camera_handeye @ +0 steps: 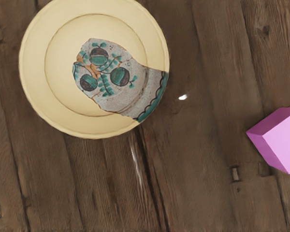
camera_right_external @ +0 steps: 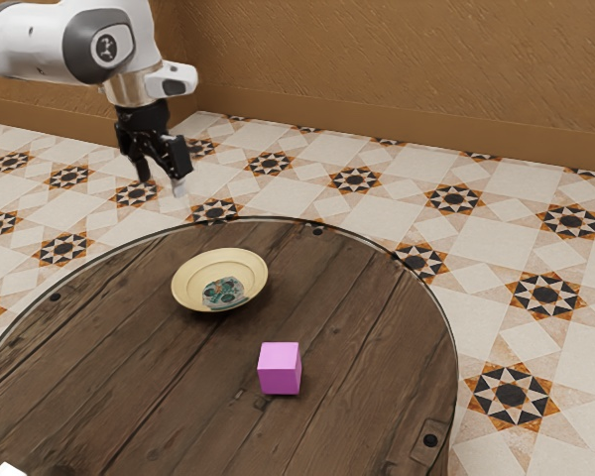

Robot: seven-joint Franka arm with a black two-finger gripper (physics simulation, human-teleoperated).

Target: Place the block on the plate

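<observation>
1. The block (camera_right_external: 280, 369) is a small pink cube with plain faces. It is standing flat on the counter (camera_right_external: 347, 297), which is a round table of dark brown wooden boards with a thin rim.
2. The plate (camera_right_external: 183, 287), round and of cream-yellow colour, is also standing on this counter. The block is apart from the plate, with bare wood between the two. In the exterior view the block is nearer to the camera than the plate, and more to the exterior view's right.
3. On the plate there is a painted patch (camera_handeye: 105, 72) of grey colour, with green and dark round fruits, small green leaves and a green border. This patch reaches from the plate's middle part to its edge.
4. The black gripper (camera_right_external: 161, 182) is wide: in the exterior view its two fingers stand apart from each other. It is in the air, higher than the counter, and points downward. The white and dark grey arm (camera_right_external: 40, 42) comes in from the exterior view's upper left.
5. In the wrist view, the plate is seen from above, and the block is partly cut by the edge of the view.
6. A white thing (camera_right_external: 8, 470) is in the exterior view's lower left corner; I cannot tell what it is.
7. Behind the counter are a floor (camera_right_external: 307, 198) of pale tiles with dark and orange stars, and a brown wall (camera_right_external: 377, 59).
</observation>
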